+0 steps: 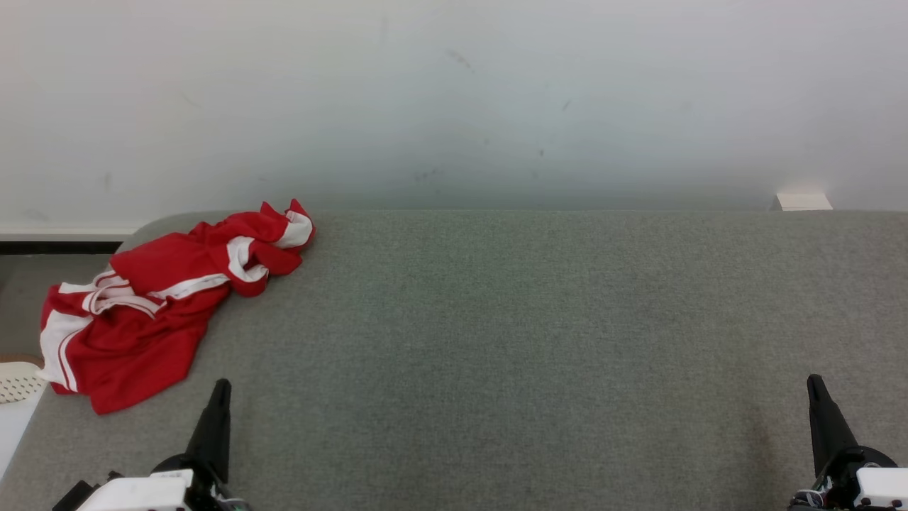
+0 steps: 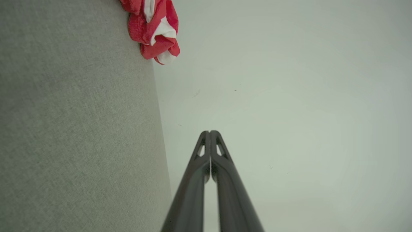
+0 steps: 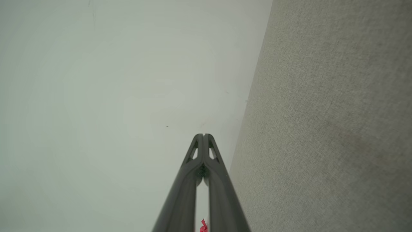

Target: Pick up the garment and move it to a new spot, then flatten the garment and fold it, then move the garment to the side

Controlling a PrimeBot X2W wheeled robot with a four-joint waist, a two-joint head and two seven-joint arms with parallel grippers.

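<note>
Head view: the garment (image 1: 152, 301), red with white stripes, lies crumpled at the far left corner of the grey surface (image 1: 511, 341), its left part drooping over the edge. The left gripper (image 1: 220, 387) sits low on the left, near the garment but apart from it. The right gripper (image 1: 814, 383) is low on the right, well apart from it. Each has its fingers pressed together and holds nothing.

Left wrist view: the fingers (image 2: 194, 180) meet at the tips and point at the pale wall (image 2: 289, 96). One bunched end of the garment hangs over the far edge of the surface, up and to the left.

Right wrist view: the fingers are closed tip to tip, with bare surface to their right. A red fleck (image 3: 203, 226) shows low in the gap between them — too small to tell what it is.

The step in hand looks to be the pick-up, and the left arm seems the better placed for it. It would do well to spread its fingers before coming down. It should pinch a thick fold near the middle of the heap — not the overhanging edge, which could drag the rest off. The lift should be high enough that no tail trails, and the carry should end at the open middle, where there is room to flatten.
</note>
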